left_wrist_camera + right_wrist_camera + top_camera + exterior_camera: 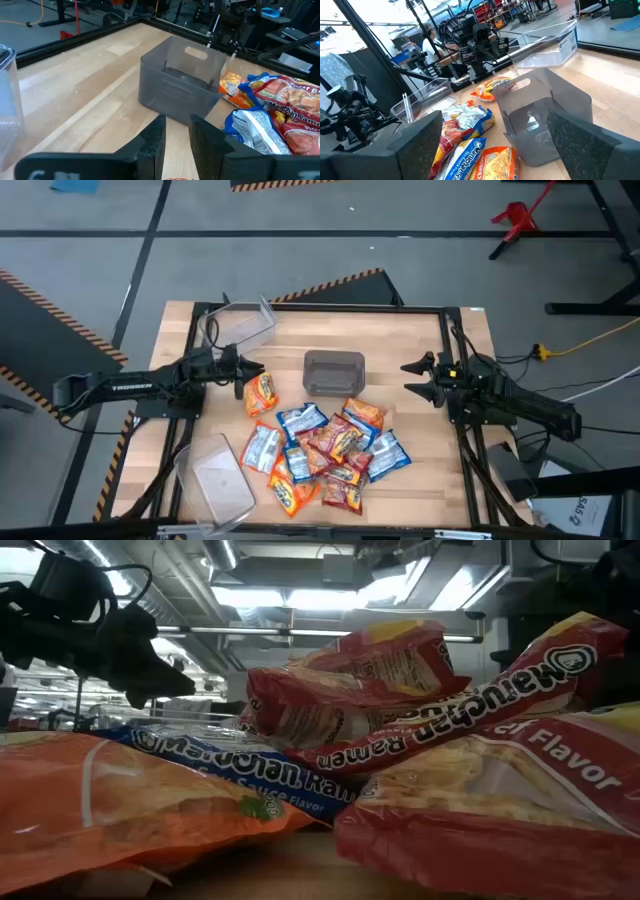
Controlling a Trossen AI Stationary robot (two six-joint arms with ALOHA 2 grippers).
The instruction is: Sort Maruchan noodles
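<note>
Several Maruchan noodle packets (pixel 330 450), orange, red and blue-and-white, lie heaped on the near middle of the table and fill the low view (pixel 400 740). One orange packet (pixel 262 392) lies apart on the table, just below my left gripper (pixel 258 370). In the left wrist view that gripper (pixel 176 132) points at the grey bin with a narrow gap and bare wood between its fingers. My right gripper (pixel 408 378) hovers at the table's right, wide open (pixel 495 117), facing the grey bin and the pile.
A grey bin (pixel 333 372) stands upright at the table's middle, just beyond the pile. One clear bin (pixel 245 325) is at the far left corner, and another (pixel 222 480) lies at the near left. Bare wood (pixel 400 340) shows at the far right.
</note>
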